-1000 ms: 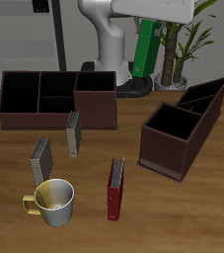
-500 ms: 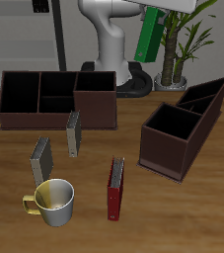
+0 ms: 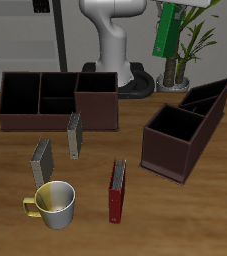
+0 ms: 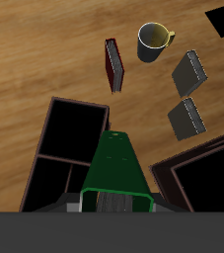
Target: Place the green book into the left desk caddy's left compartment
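Observation:
My gripper (image 4: 112,203) is shut on the green book (image 3: 166,30), holding it upright and slightly tilted high above the table's back, near the plant. In the wrist view the green book (image 4: 115,166) hangs over the left desk caddy (image 4: 72,148). That caddy (image 3: 185,128) is dark brown and stands diagonally, with a tall square bin (image 3: 173,128) towards the front and narrow sloped slots (image 3: 209,99) behind it. The slots are open and hold nothing I can see. The book is well above the caddy, not touching it.
The other caddy (image 3: 55,98) stands broadside at the back. Two grey books (image 3: 74,135) (image 3: 42,160) stand mid-table. A red book (image 3: 117,190) and a yellow-handled mug (image 3: 53,203) sit near the front edge. A potted plant (image 3: 190,45) stands behind the diagonal caddy.
The gripper has lifted the green book higher and carried it sideways towards the plant, over the diagonal caddy's side of the table. Nothing on the table has moved.

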Tool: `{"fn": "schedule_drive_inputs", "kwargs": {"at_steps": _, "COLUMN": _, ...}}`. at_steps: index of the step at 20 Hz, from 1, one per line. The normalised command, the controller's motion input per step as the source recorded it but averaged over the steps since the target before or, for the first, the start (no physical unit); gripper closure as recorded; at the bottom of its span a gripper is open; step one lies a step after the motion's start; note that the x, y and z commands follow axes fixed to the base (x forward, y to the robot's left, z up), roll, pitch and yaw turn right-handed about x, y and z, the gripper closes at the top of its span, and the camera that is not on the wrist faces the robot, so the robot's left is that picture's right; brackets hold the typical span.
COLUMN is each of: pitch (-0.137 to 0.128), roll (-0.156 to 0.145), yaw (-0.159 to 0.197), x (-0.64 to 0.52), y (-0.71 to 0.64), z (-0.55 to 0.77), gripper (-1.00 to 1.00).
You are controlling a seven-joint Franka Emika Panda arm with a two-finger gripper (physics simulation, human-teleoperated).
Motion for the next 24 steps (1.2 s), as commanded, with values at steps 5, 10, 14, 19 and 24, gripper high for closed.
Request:
{"fn": "schedule_drive_inputs", "kwargs": {"at_steps": 5, "pitch": 0.005, "roll": 0.008, "yaw": -0.041, "x": -0.27, "y": 0.31, "z": -0.13, "gripper": 1.0}}
{"fn": "schedule_drive_inputs", "kwargs": {"at_steps": 10, "pitch": 0.013, "roll": -0.007, "yaw": -0.056, "x": -0.22, "y": 0.26, "z": -0.18, "gripper": 1.0}}
{"fn": "schedule_drive_inputs", "kwargs": {"at_steps": 14, "pitch": 0.044, "roll": 0.046, "yaw": -0.078, "x": -0.29, "y": 0.25, "z": -0.09, "gripper": 1.0}}
{"fn": "schedule_drive_inputs", "kwargs": {"at_steps": 19, "pitch": -0.009, "roll": 0.044, "yaw": -0.04, "x": -0.41, "y": 0.32, "z": 0.01, "gripper": 1.0}}
{"fn": "schedule_drive_inputs", "kwargs": {"at_steps": 24, "pitch": -0.01, "roll": 0.058, "yaw": -0.002, "x": -0.41, "y": 0.25, "z": -0.16, "gripper": 1.0}}
